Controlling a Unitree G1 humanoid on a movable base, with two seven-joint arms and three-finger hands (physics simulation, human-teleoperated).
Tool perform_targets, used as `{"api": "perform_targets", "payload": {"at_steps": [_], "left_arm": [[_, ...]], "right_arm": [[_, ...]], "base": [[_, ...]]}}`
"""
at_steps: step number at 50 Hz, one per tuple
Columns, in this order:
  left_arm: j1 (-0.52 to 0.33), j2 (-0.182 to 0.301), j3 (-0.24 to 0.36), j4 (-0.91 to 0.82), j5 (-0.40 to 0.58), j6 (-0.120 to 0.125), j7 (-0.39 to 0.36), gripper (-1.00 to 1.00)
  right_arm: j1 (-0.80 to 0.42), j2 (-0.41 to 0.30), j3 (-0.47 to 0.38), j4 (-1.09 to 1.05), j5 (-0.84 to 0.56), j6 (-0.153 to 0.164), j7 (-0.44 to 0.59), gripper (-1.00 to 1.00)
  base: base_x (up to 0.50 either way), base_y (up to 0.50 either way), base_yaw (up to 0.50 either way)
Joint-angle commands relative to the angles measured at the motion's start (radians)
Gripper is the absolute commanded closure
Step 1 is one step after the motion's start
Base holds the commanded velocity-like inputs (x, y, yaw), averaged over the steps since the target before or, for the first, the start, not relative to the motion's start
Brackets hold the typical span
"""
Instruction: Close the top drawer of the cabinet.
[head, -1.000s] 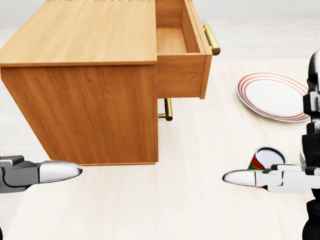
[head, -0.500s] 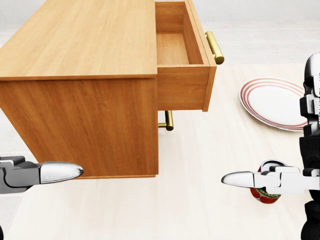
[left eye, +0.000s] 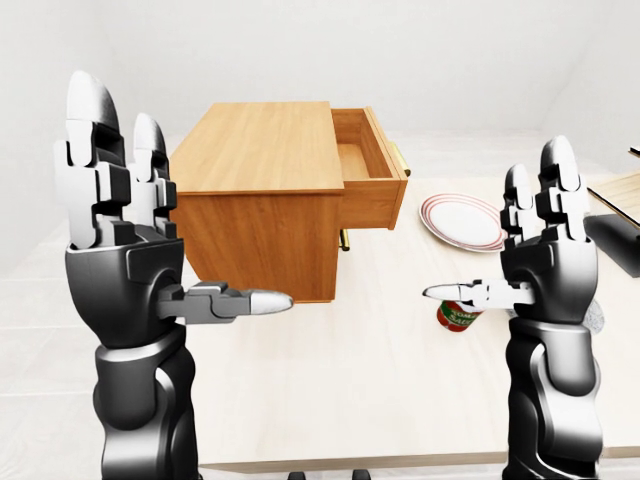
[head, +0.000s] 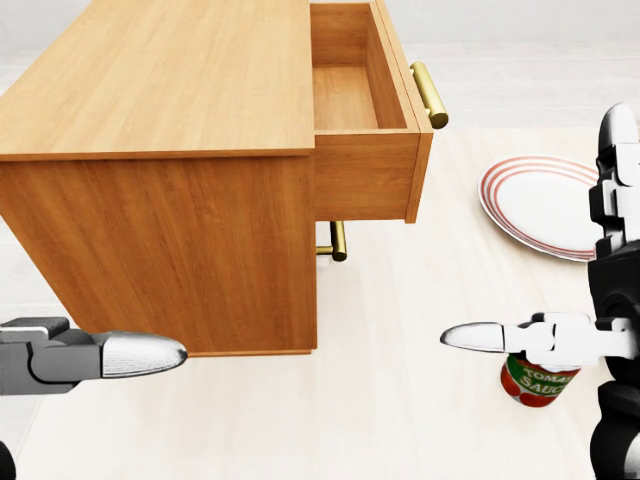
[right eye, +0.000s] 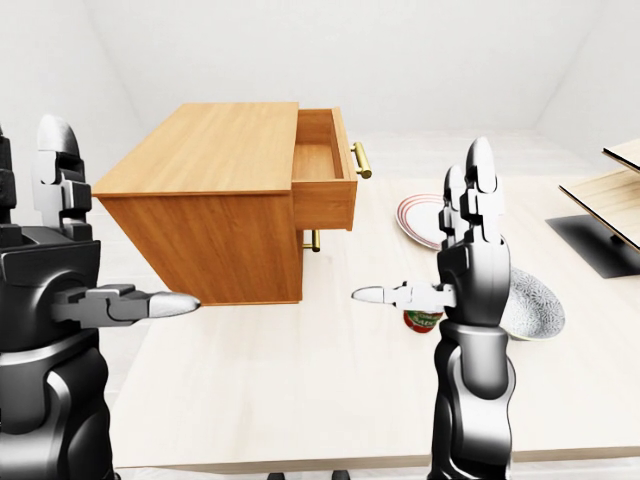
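A wooden cabinet (head: 160, 150) stands on the pale table (head: 400, 400). Its top drawer (head: 365, 110) is pulled out to the right, open and empty, with a brass handle (head: 429, 95) on its front. A second brass handle (head: 337, 241) shows below on the shut lower drawer. My left hand (left eye: 120, 215) is raised and open at the left of the left-eye view, below the cabinet's near side. My right hand (left eye: 540, 250) is raised and open at the right, apart from the drawer. Neither hand touches the cabinet.
A tomato sauce can (head: 537, 380) stands on the table just behind my right thumb. A white plate with red rings (head: 540, 205) lies right of the drawer. A grey speckled bowl (right eye: 530, 310) and a dark stand with wooden boards (right eye: 600, 215) sit at the far right.
The view tilted a second ago, shifting the cabinet lower in the picture, then held. My left thumb moved right slightly. The can now stands upright behind my right thumb.
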Motion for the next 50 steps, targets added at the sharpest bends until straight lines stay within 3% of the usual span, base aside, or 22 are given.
{"api": "perform_targets", "payload": {"at_steps": [1,13,22,31,32,50], "left_arm": [[0.004,-0.006,-0.005,0.001,0.022,0.0,-0.023,-1.0],[0.0,-0.014,-0.008,0.013,0.049,0.0,-0.034,-1.0],[0.002,-0.018,-0.004,0.009,0.053,0.0,-0.038,-1.0],[0.001,-0.02,-0.001,0.012,0.05,0.0,-0.039,-1.0],[0.002,-0.02,-0.001,0.012,0.051,0.0,-0.038,-1.0],[0.002,-0.02,-0.001,0.009,0.048,0.0,-0.039,-1.0]], "right_arm": [[-0.066,-0.041,-0.009,0.119,-0.012,0.0,-0.019,-1.0],[-0.19,-0.083,0.021,0.308,-0.007,0.0,-0.042,-1.0],[-0.23,-0.067,0.057,0.434,0.008,0.0,-0.062,-1.0],[-0.227,-0.047,0.08,0.4,0.058,0.0,-0.024,-1.0],[-0.227,-0.06,0.103,0.407,0.016,0.0,-0.041,-1.0],[-0.23,-0.054,0.103,0.401,0.017,0.0,-0.037,-1.0]], "base": [[0.0,0.0,0.0],[0.0,0.0,0.0],[0.0,0.0,0.0],[0.0,0.0,0.0],[0.0,0.0,0.0],[0.0,0.0,0.0]]}}
